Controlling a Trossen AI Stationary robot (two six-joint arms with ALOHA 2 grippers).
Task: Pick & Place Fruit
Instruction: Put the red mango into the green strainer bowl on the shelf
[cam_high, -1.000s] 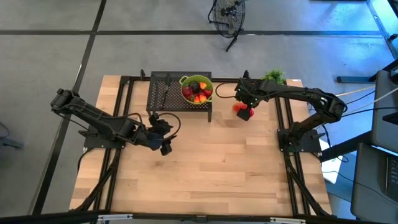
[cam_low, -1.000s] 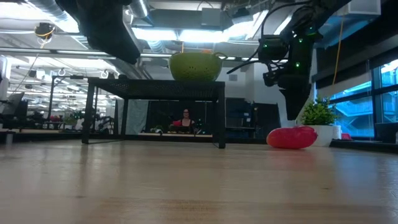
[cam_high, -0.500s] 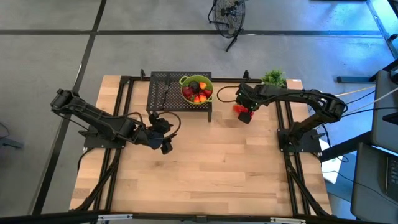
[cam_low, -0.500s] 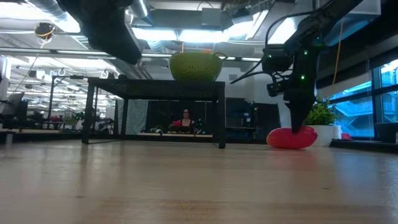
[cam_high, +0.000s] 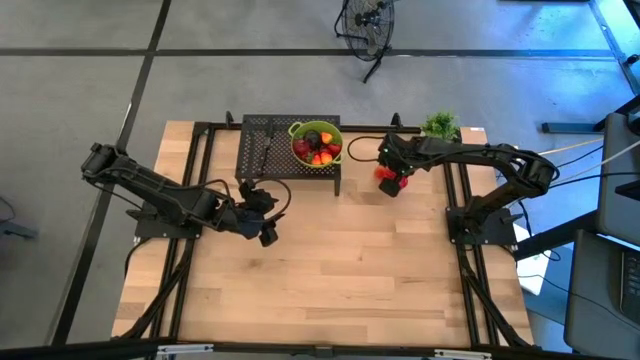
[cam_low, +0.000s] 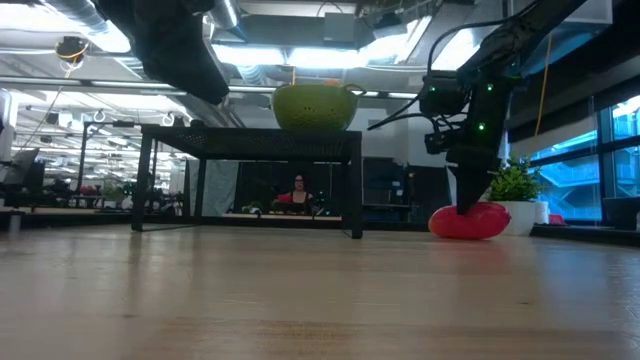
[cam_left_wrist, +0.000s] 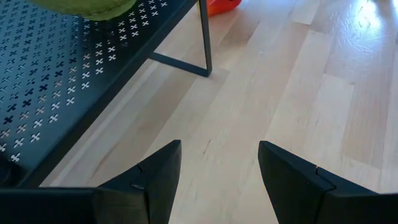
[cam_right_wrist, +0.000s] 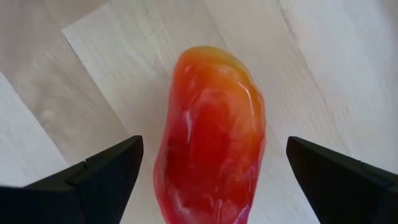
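1. right wrist view: right gripper spread wide around the glossy red oblong fruit, lying on the table right of the rack.
2. lower further, then close across its narrow width.
3. left gripper open, waiting mid-left.

A glossy red oblong fruit with a yellowish tip lies flat on the wood; small red and orange fruit pieces sit heaped together
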